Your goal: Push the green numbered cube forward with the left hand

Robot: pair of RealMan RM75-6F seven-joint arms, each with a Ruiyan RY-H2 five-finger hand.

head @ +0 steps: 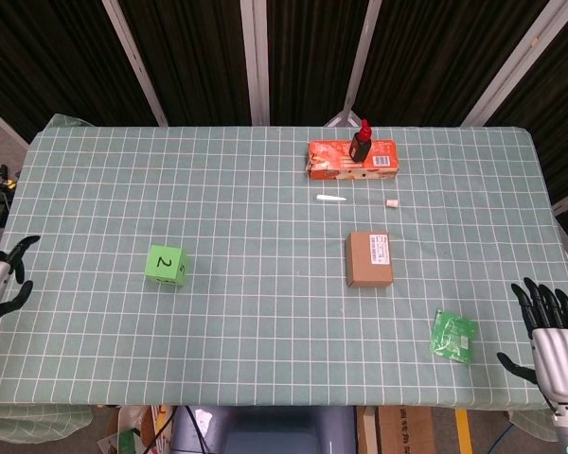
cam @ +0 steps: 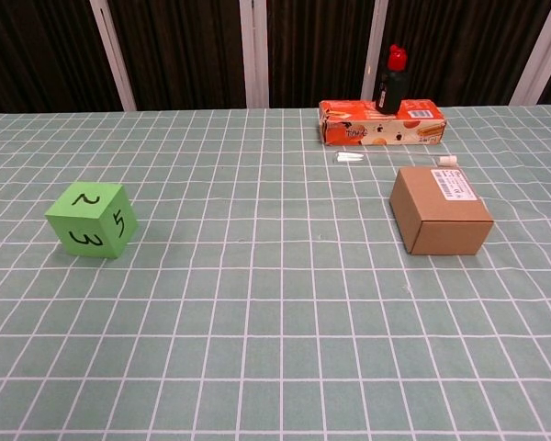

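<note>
The green numbered cube [head: 167, 265] sits on the left half of the checked table, with a 2 on top; in the chest view the cube [cam: 90, 220] also shows a 3 and a 5. My left hand [head: 0, 284] is at the table's left edge, well to the left of the cube and not touching it, fingers apart and empty. My right hand [head: 551, 336] hovers at the near right corner, fingers spread, holding nothing. Neither hand appears in the chest view.
A brown cardboard box [head: 369, 258] lies right of centre. An orange carton [head: 352, 159] with a dark red-capped bottle [head: 362, 142] on it stands at the back. A small white stick [head: 330, 199], a tiny white piece [head: 393, 202] and a green packet [head: 452, 335] also lie on the table.
</note>
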